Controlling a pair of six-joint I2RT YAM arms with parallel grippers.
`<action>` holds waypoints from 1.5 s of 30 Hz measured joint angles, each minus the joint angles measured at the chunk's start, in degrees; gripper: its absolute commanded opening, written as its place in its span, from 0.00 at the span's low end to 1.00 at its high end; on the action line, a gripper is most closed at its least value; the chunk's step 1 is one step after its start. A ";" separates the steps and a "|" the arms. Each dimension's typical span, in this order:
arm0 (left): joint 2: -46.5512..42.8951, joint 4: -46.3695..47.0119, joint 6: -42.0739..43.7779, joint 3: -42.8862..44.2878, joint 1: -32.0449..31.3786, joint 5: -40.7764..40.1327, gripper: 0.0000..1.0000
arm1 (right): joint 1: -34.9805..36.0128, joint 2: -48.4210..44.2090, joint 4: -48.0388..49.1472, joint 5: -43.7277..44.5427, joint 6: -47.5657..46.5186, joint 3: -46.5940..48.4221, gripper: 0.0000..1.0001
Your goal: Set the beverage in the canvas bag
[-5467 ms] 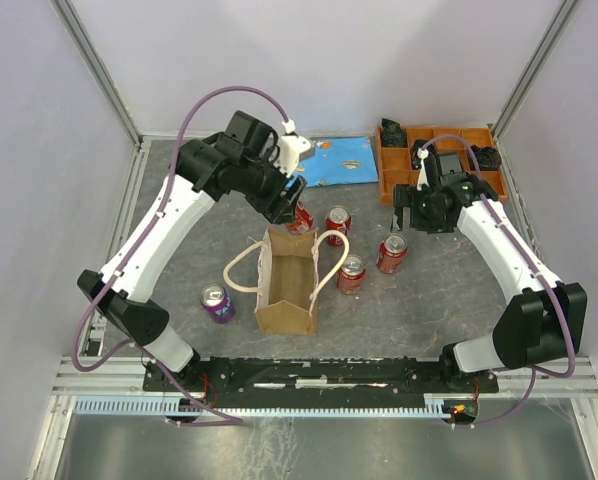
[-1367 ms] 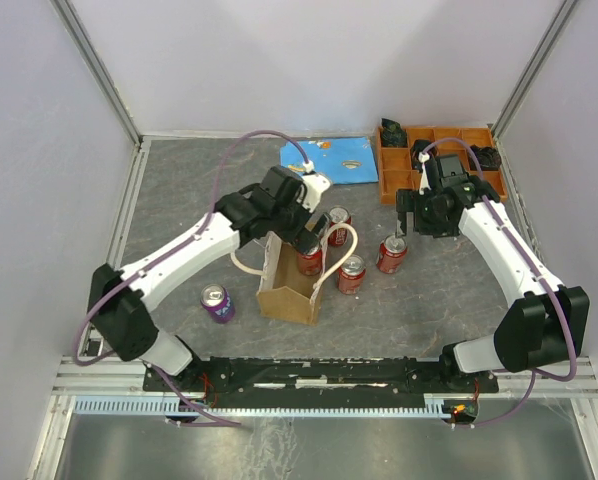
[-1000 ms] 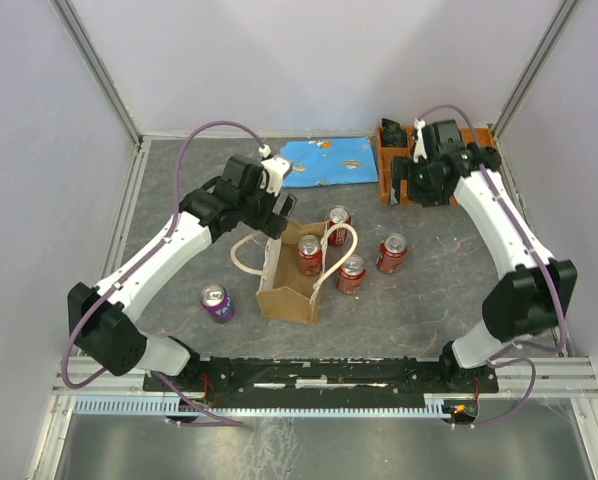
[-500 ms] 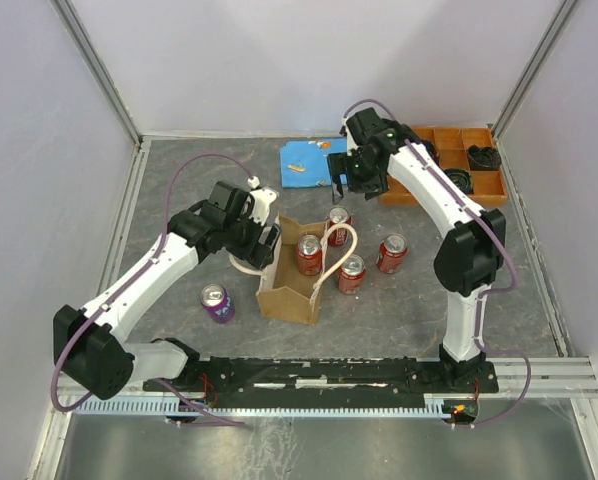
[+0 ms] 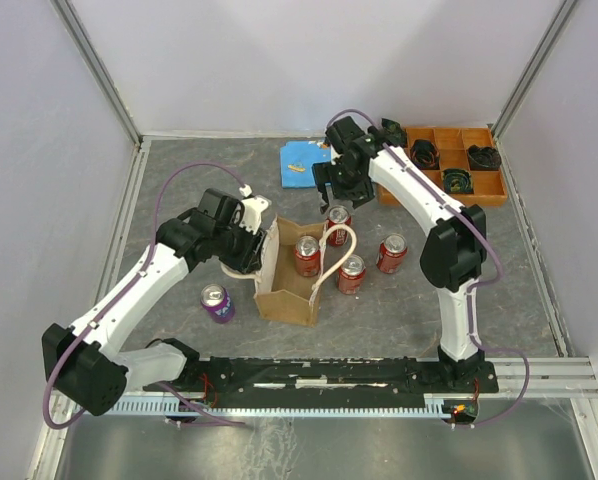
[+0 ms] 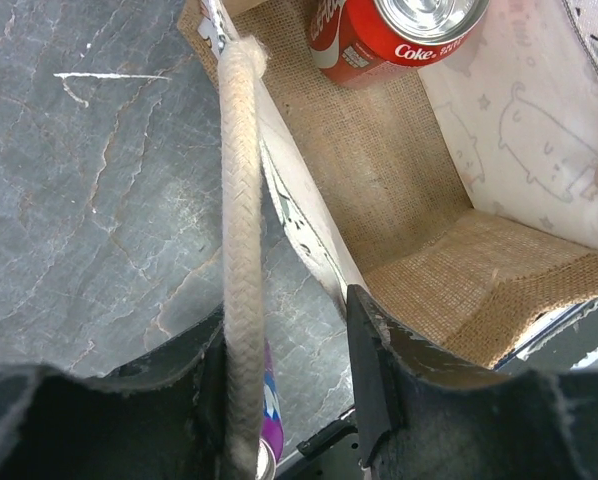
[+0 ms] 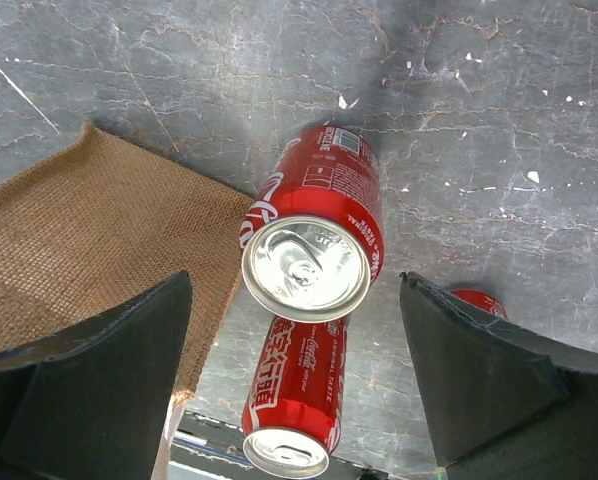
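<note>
The canvas bag stands open mid-table, with a red Coke can upright inside; the can also shows in the left wrist view. My left gripper is partly closed at the bag's left rim. The cream rope handle runs between its fingers, along the left one. My right gripper is open wide just above an upright red can behind the bag. That can sits between its fingers, which are clear of it.
Two more red cans stand right of the bag, and a purple can stands to its left. A blue cloth lies at the back. An orange compartment tray sits at the back right.
My left gripper set a red can in the bag, let go and drew back to the left handle. My right arm swung left from the tray to above the can behind the bag.
</note>
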 measured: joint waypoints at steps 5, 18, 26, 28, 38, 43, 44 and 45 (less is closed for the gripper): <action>-0.15 -0.76 0.00 0.00 0.59 0.55 0.46 | 1.09 1.92 -0.92 1.75 0.00 0.74 0.93; -0.48 -1.84 -0.02 0.00 1.60 1.66 0.47 | 2.14 5.14 -3.41 5.42 0.50 0.74 0.43; -0.44 -1.66 -0.07 -0.02 3.08 1.88 0.47 | 2.25 5.16 -4.55 6.78 1.07 1.75 0.06; -0.42 -1.64 -0.09 -0.15 3.56 1.95 0.47 | 2.25 5.25 -6.19 7.67 1.05 3.72 0.03; -0.42 -1.60 -0.26 -0.39 4.90 3.06 0.47 | 2.10 5.25 -9.07 8.96 1.07 17.27 0.00; -0.42 -1.57 -0.57 -0.52 5.18 3.10 0.47 | 2.08 4.24 -8.74 7.30 1.11 18.91 0.00; -0.42 -1.57 -0.76 -0.55 5.20 3.10 0.47 | 2.08 3.74 -8.46 6.75 1.16 18.86 0.00; -0.42 -1.57 -1.09 -0.59 5.25 3.10 0.47 | 2.10 3.06 -7.87 5.95 1.42 18.69 0.00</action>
